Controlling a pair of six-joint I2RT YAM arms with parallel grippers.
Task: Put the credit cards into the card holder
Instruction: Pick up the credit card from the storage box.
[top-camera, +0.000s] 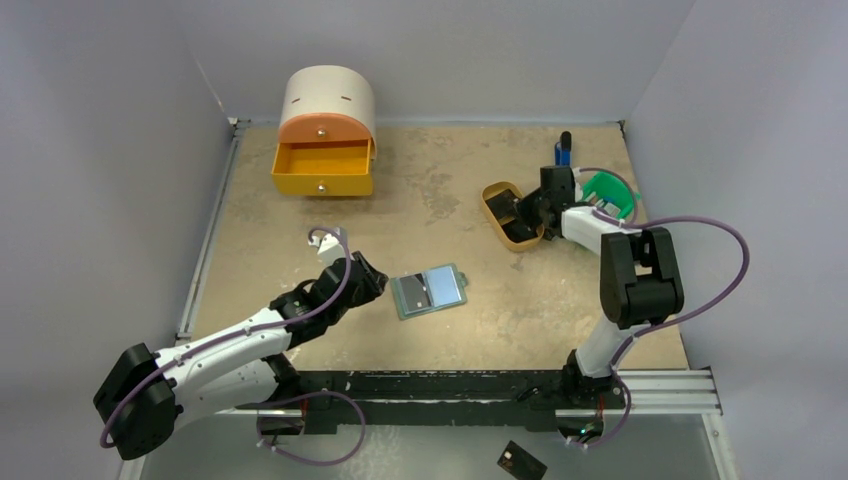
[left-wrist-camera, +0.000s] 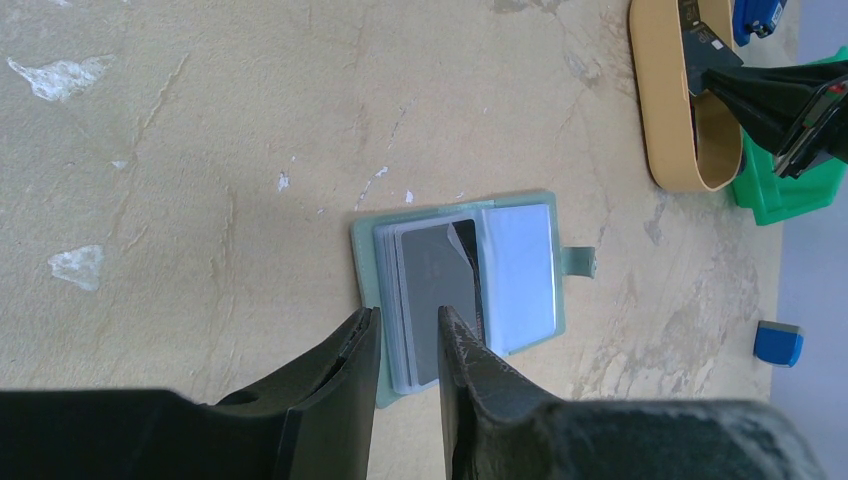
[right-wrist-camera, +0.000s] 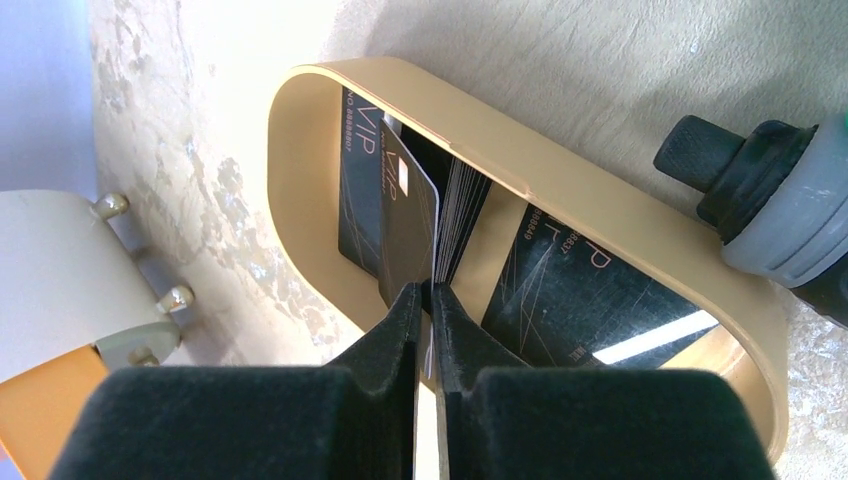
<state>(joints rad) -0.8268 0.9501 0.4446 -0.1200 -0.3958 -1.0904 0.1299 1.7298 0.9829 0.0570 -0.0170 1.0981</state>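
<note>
Progress is judged to be early. The card holder (top-camera: 430, 290) is laid open near the middle of the counter (top-camera: 440, 200), its pale pockets facing up. In the left wrist view a dark card (left-wrist-camera: 435, 275) is seen tucked among the thicker stack of pockets, so one card appears to be stowed, though whether it is fully seated cannot be told. The left fingers (left-wrist-camera: 350, 370) are held apart just left of the holder, with its near edge showing in the gap between them. Nothing is seen gripped, and whether the holder is being pressed down cannot be told.

Most of the credit cards (right-wrist-camera: 570, 290) are found in the tan oval tray (right-wrist-camera: 300, 200) at the far right of the counter, some lying flat on its floor and several standing together on edge. One upright card (right-wrist-camera: 408, 230) is pinched at its upper edge by the right fingers (right-wrist-camera: 395, 330), which are closed on it. It is not yet lifted clear of the tray. A stray card (top-camera: 521, 460) is seen lying below the near edge of the counter, beyond the arm bases.

Nearly everything is therefore judged to be left: the pinched card must be carried across and slid into a pocket, and the same must be done for each card in the tray. The stray card is likely to be awkward to reach.
</note>
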